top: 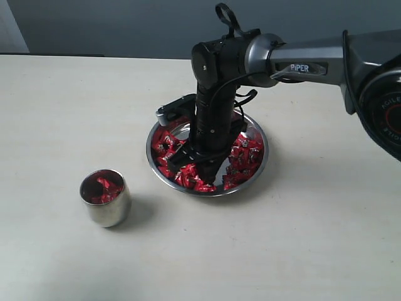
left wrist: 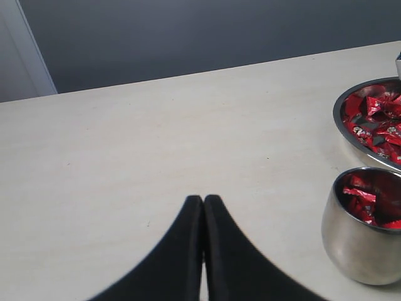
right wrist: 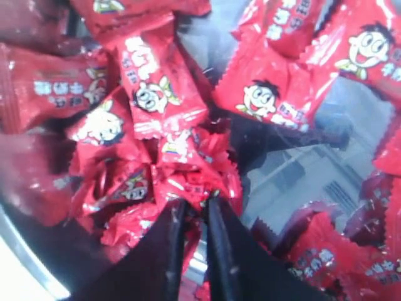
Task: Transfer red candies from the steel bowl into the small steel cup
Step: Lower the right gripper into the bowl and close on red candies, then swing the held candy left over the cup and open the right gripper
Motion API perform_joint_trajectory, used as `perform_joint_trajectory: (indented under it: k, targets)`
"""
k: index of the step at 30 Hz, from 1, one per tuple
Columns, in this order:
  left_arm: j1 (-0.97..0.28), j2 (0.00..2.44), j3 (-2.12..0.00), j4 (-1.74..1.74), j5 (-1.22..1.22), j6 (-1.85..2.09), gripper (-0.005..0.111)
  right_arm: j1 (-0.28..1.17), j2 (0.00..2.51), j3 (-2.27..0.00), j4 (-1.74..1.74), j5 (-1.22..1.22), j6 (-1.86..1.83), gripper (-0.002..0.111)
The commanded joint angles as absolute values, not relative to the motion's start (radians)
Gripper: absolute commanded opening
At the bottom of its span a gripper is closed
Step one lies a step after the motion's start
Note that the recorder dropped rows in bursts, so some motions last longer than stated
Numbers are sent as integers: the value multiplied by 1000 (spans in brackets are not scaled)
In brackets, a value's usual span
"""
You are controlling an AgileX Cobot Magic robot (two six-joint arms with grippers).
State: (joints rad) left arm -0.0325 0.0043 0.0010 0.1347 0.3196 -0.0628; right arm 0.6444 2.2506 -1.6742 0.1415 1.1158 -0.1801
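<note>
Right claw (top: 205, 177) (right wrist: 195, 204): pointing straight down into the bowl (top: 264, 157), tips sunk in among the candies (top: 241, 157).
Right claw jaws: narrow, only a slim gap showing. A crimped wrapper edge sits right at the tips, but honestly can't tell if it's actually pinched.
Candies vs claw: in the right wrist view the heap (right wrist: 156, 94) lies just ahead of the tips, the nearest wrapper touching them. A patch of bare steel (right wrist: 294, 169) shows just beside that.
Candies overall: red wrappers with a cartoon face, spread around the claw, filling most of the bowl.
Bowl: flat on the pale table (top: 62, 113), mid-scene in the exterior view.
Cup (top: 111, 212): upright on the table, near the bowl but not touching it, to its lower left in the exterior view. A few candies (top: 103, 187) are inside.
Left claw (left wrist: 203, 199): jaws pressed together with nothing between them, over bare table. The cup (left wrist: 357, 251) is nearer to it than the bowl (left wrist: 341, 122).
</note>
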Motion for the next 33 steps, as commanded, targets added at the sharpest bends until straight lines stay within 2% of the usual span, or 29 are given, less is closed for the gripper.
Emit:
perform_joint_trajectory:
  k: [1,16,22,26,33]
  targets:
    - [-30,0,0,133,310,-68,0,639,2250,-1674,133,1111,-186,4]
    - [-30,0,0,133,310,-68,0,639,2156,-1674,131,1035,-184,4]
    - [-30,0,0,133,310,-68,0,642,2091,-1674,248,983,-205,4]
    - [-30,0,0,135,310,-68,0,702,2062,-1674,434,966,-378,4]
    - [-30,0,0,135,310,-68,0,814,2060,-1674,446,926,-418,4]
